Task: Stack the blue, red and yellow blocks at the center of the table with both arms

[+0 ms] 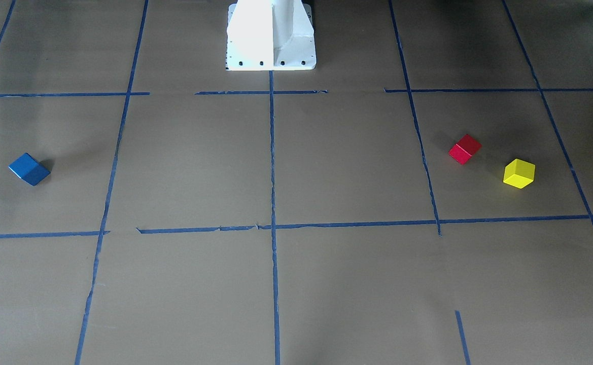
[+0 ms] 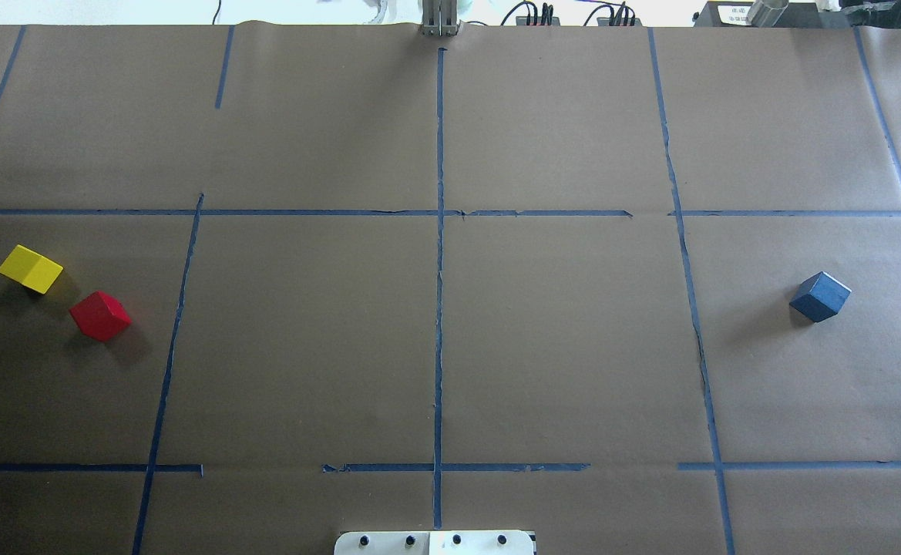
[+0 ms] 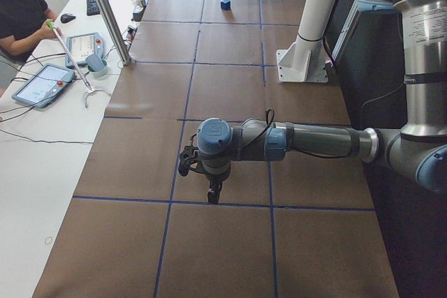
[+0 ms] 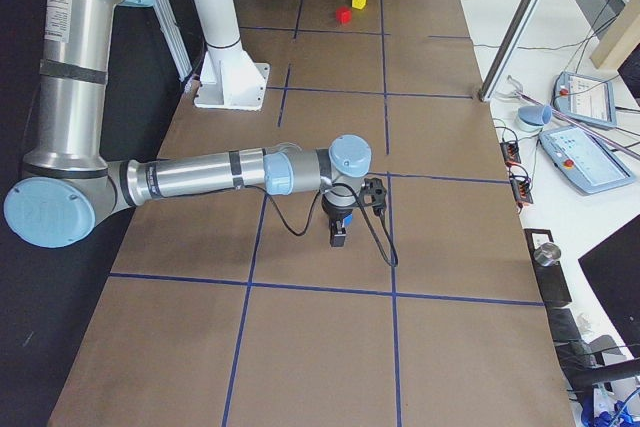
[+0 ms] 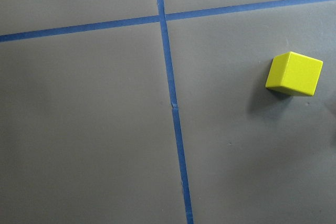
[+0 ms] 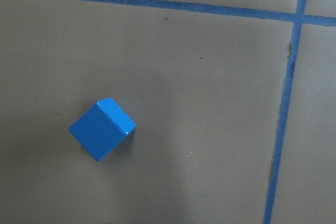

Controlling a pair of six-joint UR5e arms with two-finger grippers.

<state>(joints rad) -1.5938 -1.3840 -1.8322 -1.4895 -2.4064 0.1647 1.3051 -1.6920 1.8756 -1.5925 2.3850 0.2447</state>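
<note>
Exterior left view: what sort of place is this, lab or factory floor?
Likely a robotics lab: a brown-paper table gridded with blue tape, an operator seated beside teach pendants, and a blue block as a prop.

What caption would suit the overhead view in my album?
Unstacked on the taped table: yellow block and red block at left, blue block far right.

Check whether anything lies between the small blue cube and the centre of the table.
Nothing visible does. Between the small blue cube and the table centre lie only brown paper and blue tape lines. The red cube and yellow cube sit on the opposite side.
</note>
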